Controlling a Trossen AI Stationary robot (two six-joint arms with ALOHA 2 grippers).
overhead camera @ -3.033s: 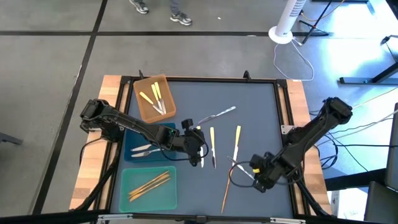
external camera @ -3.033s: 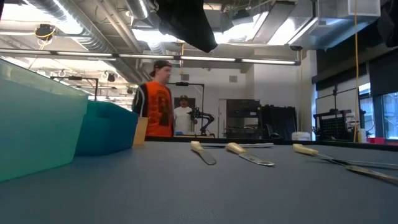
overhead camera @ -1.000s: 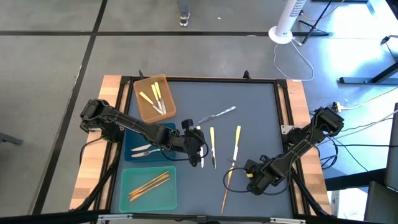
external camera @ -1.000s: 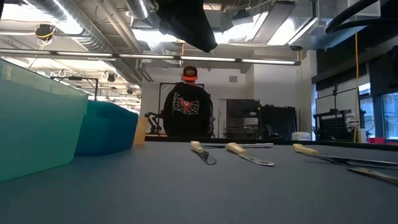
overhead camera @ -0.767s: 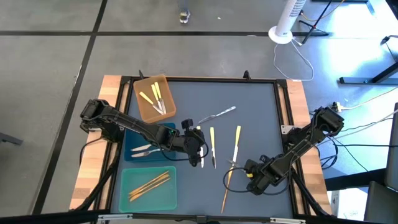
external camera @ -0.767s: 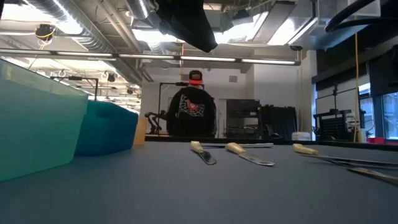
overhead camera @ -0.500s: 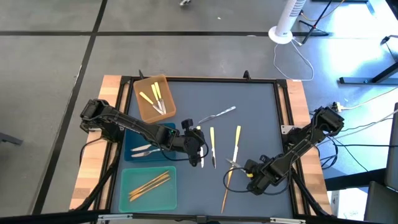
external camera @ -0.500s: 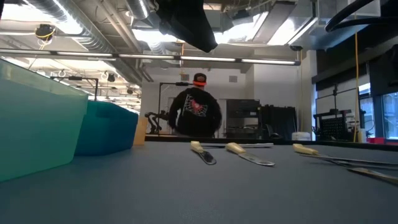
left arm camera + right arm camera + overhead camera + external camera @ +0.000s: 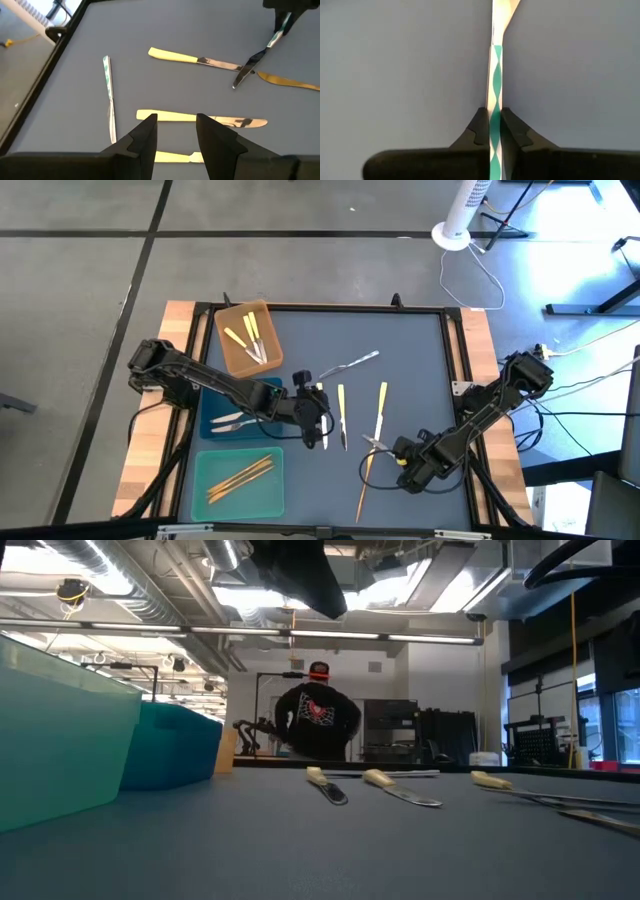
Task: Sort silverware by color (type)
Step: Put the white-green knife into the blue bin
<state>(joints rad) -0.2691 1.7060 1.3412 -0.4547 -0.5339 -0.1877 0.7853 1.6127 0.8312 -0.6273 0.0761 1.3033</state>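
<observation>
- Right wrist view: right gripper (image 9: 495, 131) is pinched tight on a thin silver utensil (image 9: 496, 80); its handle, with a green wavy reflection, runs straight out between the fingers (image 9: 479, 131) over the grey mat.
- High view: right gripper (image 9: 392, 448) is low over the mat (image 9: 410, 350) toward its front right, at the crossing of that silver utensil (image 9: 376, 443) and an orange-gold utensil (image 9: 365, 476) lying near it.
- Left gripper (image 9: 322, 420) is at mid-table, just beside the brown and blue trays, fingers spread with nothing between them.
- Left wrist view: left fingers (image 9: 145, 140) are apart above a yellow-handled knife (image 9: 200, 118); a second yellow-handled knife (image 9: 200, 60) lies farther out, a third yellow handle (image 9: 175, 158) shows close under the fingers, and a silver utensil (image 9: 109, 100) lies off to one side.
- High view, loose on the mat: two yellow-handled knives (image 9: 341, 412) and (image 9: 381, 408) lying roughly parallel, and a silver utensil (image 9: 352, 364) behind them.
- Brown tray (image 9: 232, 355) holds yellow-handled pieces (image 9: 250, 337); blue tray (image 9: 212, 402) holds silver pieces (image 9: 231, 422); teal tray (image 9: 212, 470) holds orange-gold pieces (image 9: 242, 476).
- Low view: three cream-yellow handles (image 9: 317, 777), (image 9: 378, 779), (image 9: 490, 780) lie on the mat, with the teal tray wall (image 9: 60, 740) close to the camera. A person (image 9: 318, 720) in a dark top stands in the room behind the table.
</observation>
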